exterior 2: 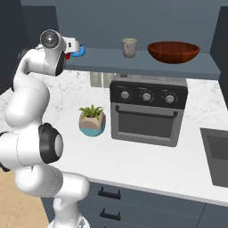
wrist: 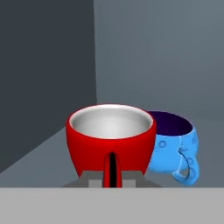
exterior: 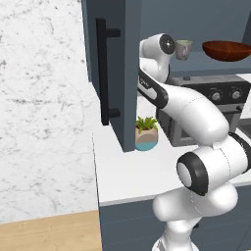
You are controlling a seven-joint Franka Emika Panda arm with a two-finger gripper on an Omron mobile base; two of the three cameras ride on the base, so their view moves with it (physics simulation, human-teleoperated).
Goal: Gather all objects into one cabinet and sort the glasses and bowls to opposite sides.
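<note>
Placement step: red cup going onto the cabinet shelf's left end.

I have the tool inside the open cabinet with the red cup right in front of it, handle facing the camera; I cannot tell whether the fingers are clamped on it or parted. A blue cup sits touching it on the far side. From the right base view, the mug stands mid-shelf and the bowl is at the right end, well apart from the cups. I judge the sorting nearly done: next I should confirm the red cup rests on the shelf, then back straight out without nudging either cup.
</note>
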